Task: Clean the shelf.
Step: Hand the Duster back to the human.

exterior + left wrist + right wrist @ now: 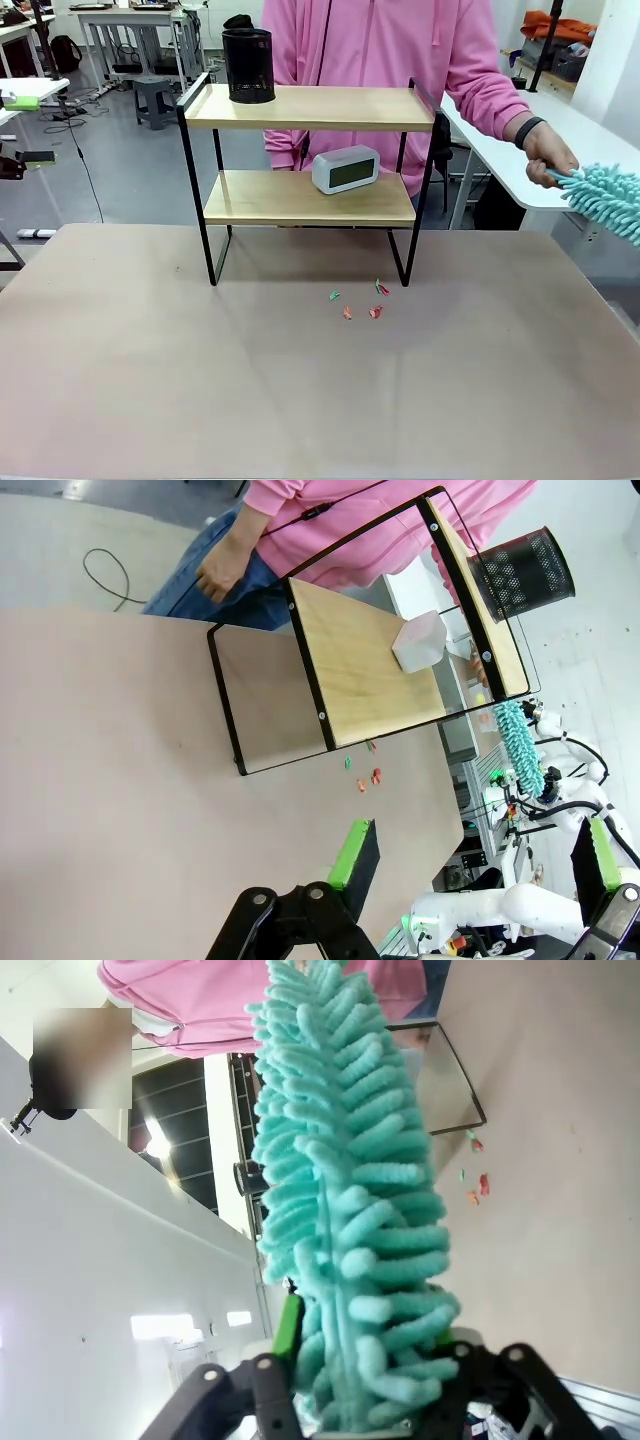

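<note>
My right fingers (pixel 290 1325) are pinching the teal duster (pixel 345 1200), my left gripper (pixel 480 855) is hanging spread, and I'm seeing the shelf (pixel 310 190) standing upright at twelve o'clock, boards running nine-to-three.

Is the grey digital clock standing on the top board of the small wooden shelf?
No, the grey digital clock stands on the lower board of the shelf; the top board carries a black mesh cup.
</note>
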You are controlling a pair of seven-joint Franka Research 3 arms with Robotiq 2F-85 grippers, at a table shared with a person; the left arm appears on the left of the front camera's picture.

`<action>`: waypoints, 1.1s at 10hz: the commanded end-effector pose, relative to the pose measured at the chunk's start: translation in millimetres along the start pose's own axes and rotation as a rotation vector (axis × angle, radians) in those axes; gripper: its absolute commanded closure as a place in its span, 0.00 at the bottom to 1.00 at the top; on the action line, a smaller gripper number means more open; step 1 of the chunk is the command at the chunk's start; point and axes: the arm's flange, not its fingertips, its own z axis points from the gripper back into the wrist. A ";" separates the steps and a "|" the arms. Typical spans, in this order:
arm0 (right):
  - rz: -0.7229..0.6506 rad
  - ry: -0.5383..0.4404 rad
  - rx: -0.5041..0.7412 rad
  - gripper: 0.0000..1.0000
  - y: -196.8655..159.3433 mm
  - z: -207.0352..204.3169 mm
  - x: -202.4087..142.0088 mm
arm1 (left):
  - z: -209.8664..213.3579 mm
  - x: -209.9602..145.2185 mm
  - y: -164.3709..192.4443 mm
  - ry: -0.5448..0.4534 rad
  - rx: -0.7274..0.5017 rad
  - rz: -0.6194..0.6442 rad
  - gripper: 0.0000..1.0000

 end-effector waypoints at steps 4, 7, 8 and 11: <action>0.124 0.179 0.065 0.00 27.6 -50.8 -48.7 | 0.9 -1.2 -2.8 0.011 -0.003 -0.005 0.00; 0.176 0.431 0.008 0.00 54.4 -143.3 -88.6 | 0.9 -1.2 -2.8 0.011 -0.003 -0.005 0.00; 0.149 0.503 0.008 0.00 57.7 -177.2 -102.2 | 0.9 -1.2 -2.8 0.011 -0.003 -0.005 0.00; 0.053 0.415 0.019 0.00 50.9 -237.1 -120.9 | 0.9 -1.2 -2.8 0.011 -0.003 -0.005 0.00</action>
